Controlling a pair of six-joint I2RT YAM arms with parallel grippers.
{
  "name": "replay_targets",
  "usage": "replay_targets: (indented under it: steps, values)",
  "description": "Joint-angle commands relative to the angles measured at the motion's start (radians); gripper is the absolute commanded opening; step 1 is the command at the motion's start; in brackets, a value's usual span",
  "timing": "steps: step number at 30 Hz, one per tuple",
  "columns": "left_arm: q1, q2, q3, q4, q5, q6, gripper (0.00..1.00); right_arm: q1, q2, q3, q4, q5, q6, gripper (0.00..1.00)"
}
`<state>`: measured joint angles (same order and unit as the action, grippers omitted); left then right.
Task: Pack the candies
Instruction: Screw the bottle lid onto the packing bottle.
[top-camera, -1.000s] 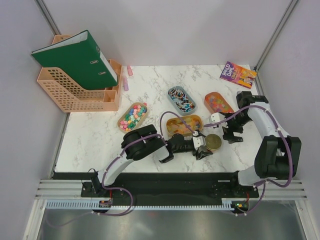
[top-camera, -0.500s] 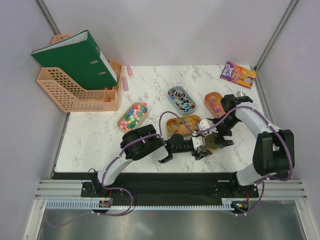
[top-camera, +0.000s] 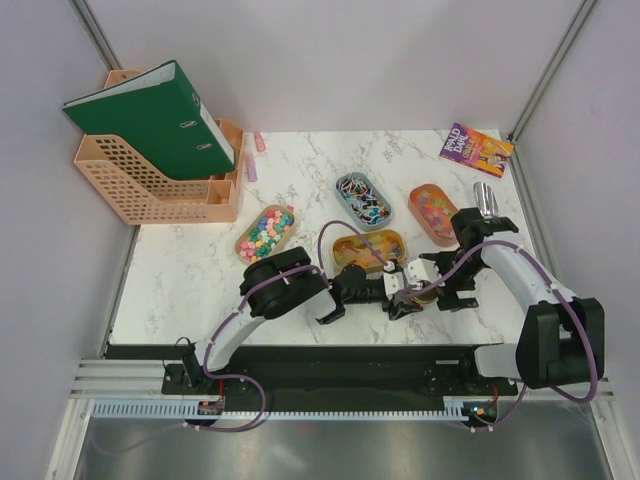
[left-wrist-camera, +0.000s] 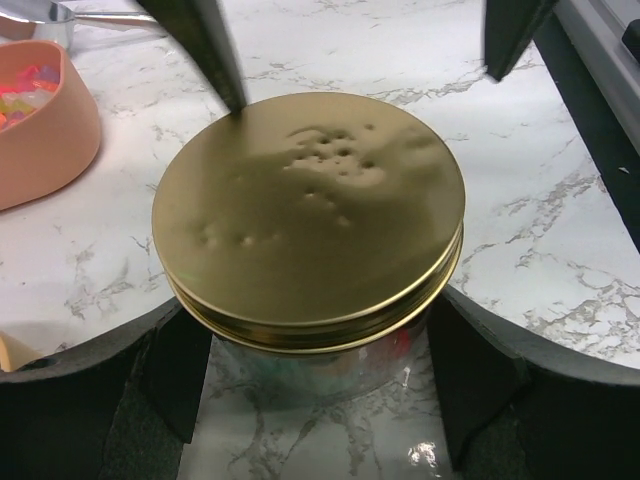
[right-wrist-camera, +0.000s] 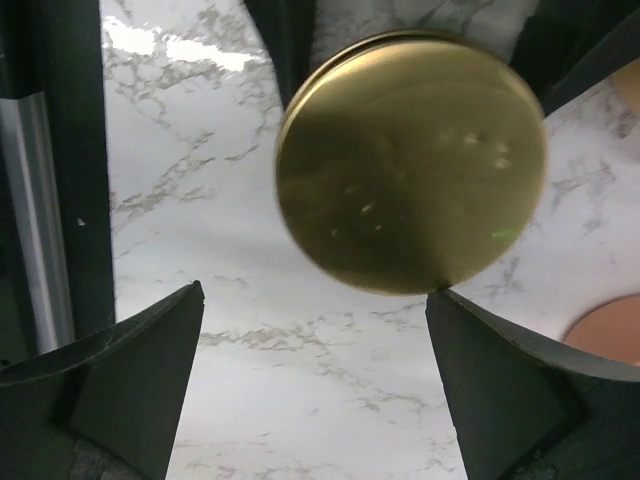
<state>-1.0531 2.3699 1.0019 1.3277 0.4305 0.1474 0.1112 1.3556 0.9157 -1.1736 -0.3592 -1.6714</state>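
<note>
Candies: small, multicoloured, piled in two oval trays, well apart.

Layout of the table from above. At rear left we find a file rack with a binder lying on it; at rear right, a book. Four trays sit mid-table. The left tray holds candies, the clip tray lies behind centre, the middle tray before it, and the right tray has a scoop just beside it. Nearer the front we see a jar, lid on top, between the fingers of the left gripper. The right gripper hangs above the lid, jaws wide apart
</note>
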Motion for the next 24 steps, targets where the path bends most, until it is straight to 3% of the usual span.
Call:
replay_targets:
  steps: [1, 6, 8, 14, 18, 24]
  values:
    - [0.047, 0.080, -0.033, -0.337, -0.067, 0.047, 0.02, 0.005, -0.076, -0.067, -0.181, -0.027, 0.009, 0.98]
    - [0.050, 0.084, -0.025, -0.351, -0.036, 0.054, 0.02, -0.005, -0.168, -0.112, -0.236, 0.025, 0.042, 0.98]
    - [0.050, 0.084, -0.026, -0.352, -0.027, 0.054, 0.02, -0.065, -0.168, -0.075, -0.233, 0.028, 0.038, 0.98]
    - [0.050, 0.086, -0.042, -0.355, -0.007, 0.066, 0.02, -0.163, -0.014, 0.135, -0.175, -0.041, 0.042, 0.98]
    - [0.050, 0.081, -0.057, -0.352, -0.002, 0.081, 0.02, -0.162, 0.060, 0.213, -0.144, -0.148, -0.074, 0.98]
    - [0.050, 0.075, -0.069, -0.357, -0.004, 0.083, 0.02, -0.127, 0.088, 0.166, -0.101, -0.199, -0.283, 0.98]
